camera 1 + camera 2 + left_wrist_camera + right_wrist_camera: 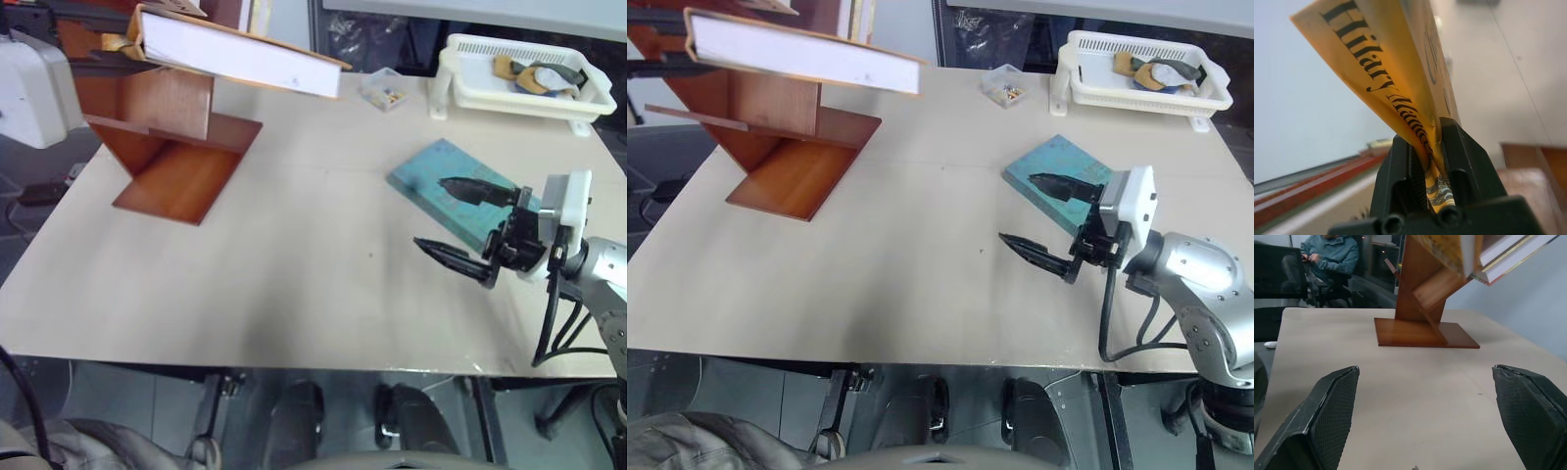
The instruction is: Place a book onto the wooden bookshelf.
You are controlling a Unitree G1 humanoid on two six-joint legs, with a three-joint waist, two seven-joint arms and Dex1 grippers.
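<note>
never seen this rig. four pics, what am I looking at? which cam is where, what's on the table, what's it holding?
It is a humanoid robot with two arms, each ending in a two-finger gripper. The two wide pictures come from a stereo camera in its head, looking down over a table. The other two come from cameras on each wrist, looking along the fingers.

On the table: a wooden bookshelf, a teal book, a white basket with some items, and a small clear box.

The left gripper is shut on a yellow book, held in the air above the bookshelf. The right gripper is open and empty, over the teal book.
</note>
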